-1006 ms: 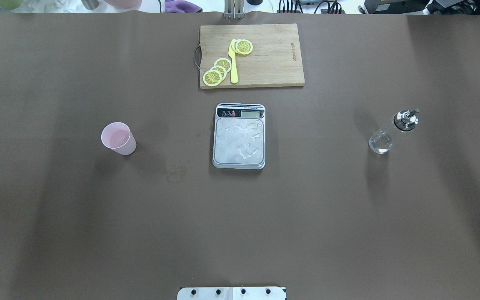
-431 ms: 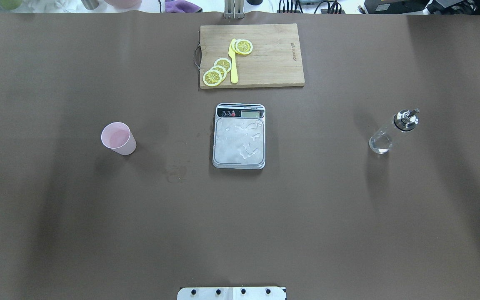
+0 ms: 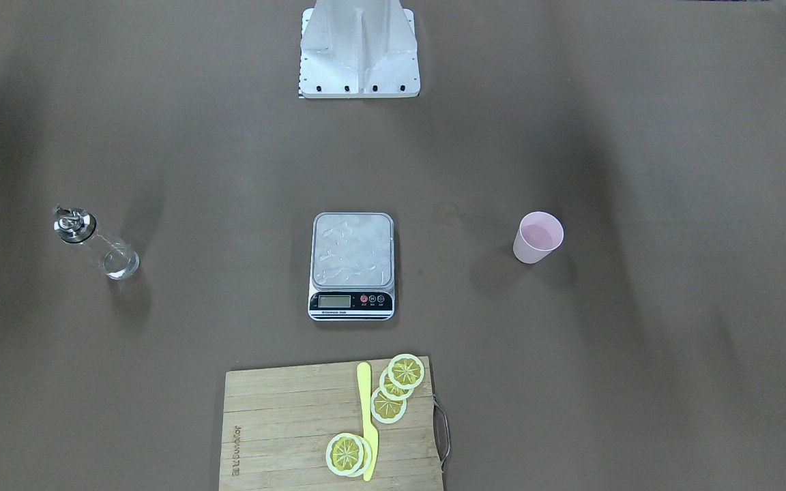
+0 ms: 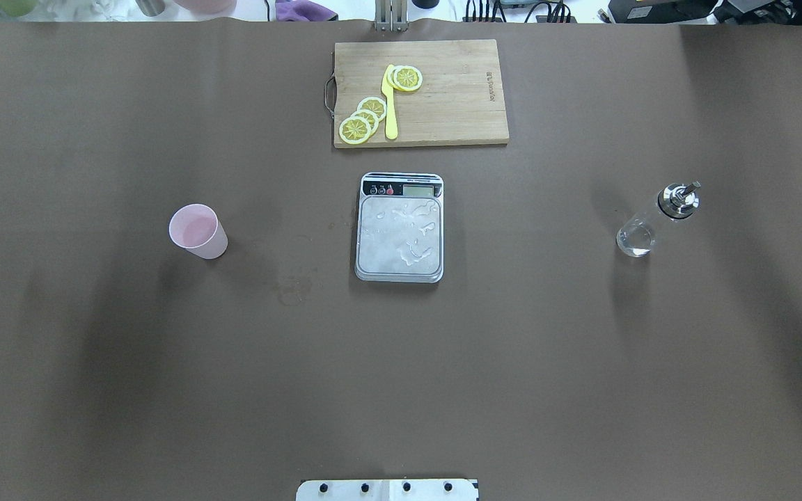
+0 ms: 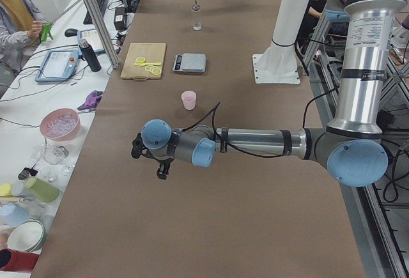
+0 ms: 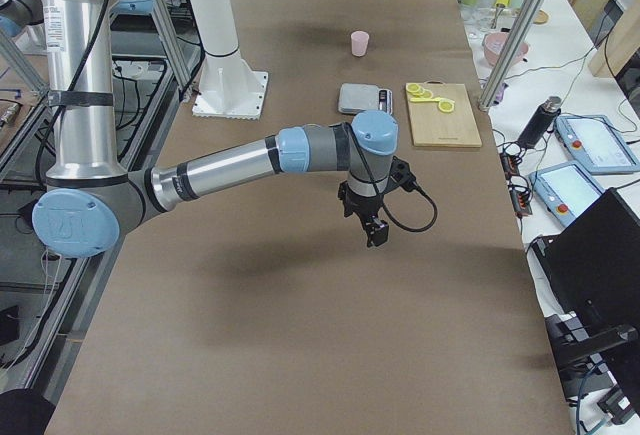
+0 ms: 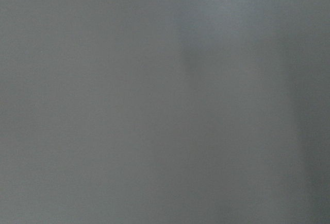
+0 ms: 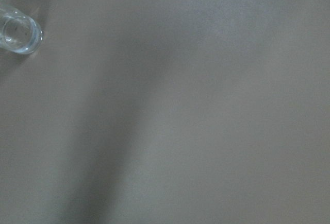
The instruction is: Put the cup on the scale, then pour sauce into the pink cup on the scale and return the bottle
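The pink cup [image 4: 195,231] stands upright on the brown table, left of the scale [image 4: 399,233]; it also shows in the front view [image 3: 538,236]. The scale's silvery platform is bare, with wet streaks. The clear bottle [image 4: 655,219] with a silver pourer stands to the scale's right, and its base shows at the right wrist view's top left [image 8: 20,34]. My left gripper [image 5: 162,170] hovers over the table well short of the cup. My right gripper [image 6: 375,235] points down, away from the bottle. Both are open.
A wooden cutting board [image 4: 443,104] with lemon slices [image 4: 363,118] and a yellow knife [image 4: 390,104] lies beyond the scale. The robot's base plate [image 4: 387,490] is at the near edge. A side table with bowls and bottles [image 5: 57,124] runs along the far side.
The cup, scale and bottle have not moved. Only the soft shadows on the table's left part have shifted slightly.
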Tool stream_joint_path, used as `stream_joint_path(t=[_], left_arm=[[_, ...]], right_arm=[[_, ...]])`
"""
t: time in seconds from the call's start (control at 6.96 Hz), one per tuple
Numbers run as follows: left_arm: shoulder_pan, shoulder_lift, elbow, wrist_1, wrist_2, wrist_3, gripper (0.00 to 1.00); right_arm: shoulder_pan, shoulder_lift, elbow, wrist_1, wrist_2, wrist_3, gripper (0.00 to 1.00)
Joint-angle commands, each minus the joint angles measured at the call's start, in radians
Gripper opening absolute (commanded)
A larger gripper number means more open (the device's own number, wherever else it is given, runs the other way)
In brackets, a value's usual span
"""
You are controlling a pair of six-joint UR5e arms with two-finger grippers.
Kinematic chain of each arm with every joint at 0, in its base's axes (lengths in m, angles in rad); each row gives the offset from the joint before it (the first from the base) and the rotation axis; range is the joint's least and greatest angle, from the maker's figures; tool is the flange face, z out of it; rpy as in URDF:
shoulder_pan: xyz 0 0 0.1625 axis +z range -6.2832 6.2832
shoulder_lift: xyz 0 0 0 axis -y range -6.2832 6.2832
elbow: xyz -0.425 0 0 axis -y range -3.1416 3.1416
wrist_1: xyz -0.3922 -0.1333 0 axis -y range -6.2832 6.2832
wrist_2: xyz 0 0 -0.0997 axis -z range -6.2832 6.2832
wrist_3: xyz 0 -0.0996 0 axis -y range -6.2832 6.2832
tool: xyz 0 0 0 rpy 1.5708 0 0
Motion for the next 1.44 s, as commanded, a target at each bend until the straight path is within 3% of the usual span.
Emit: stream_joint_path(t=[0.0,0.14,0.43,0.57,1.01,1.15,1.29], left_arm=[[0.182,-0.063,-0.094,-0.007,0.038,-0.282,0.98],[0.296,-0.086,-0.162,-0.004,0.165,-0.464,0.98],[0.476,-0.196,-0.179,0.003,0.254,-0.707,0.97],[0.551,-0.227,-0.158,0.005,0.294,-0.731,0.95],[0.558,-0.260,-0.106,0.005,0.310,-0.733,0.88],[0.559,-0.263,-0.092,0.004,0.310,-0.733,0.81],[0.567,-0.265,-0.081,-0.001,0.309,-0.736,0.64]], right_arm=[[0.019,-0.011,0.003,-0.006,-0.044,0.004,1.00],[0.036,-0.034,0.004,-0.006,-0.041,0.003,1.00],[0.036,-0.050,0.004,-0.006,-0.004,0.003,1.00],[0.036,-0.048,0.006,-0.002,0.002,0.003,1.00],[0.036,-0.051,0.007,0.002,0.004,0.003,1.00],[0.036,-0.050,0.007,0.002,0.005,0.003,1.00],[0.036,-0.051,0.009,0.002,0.007,0.003,1.00]])
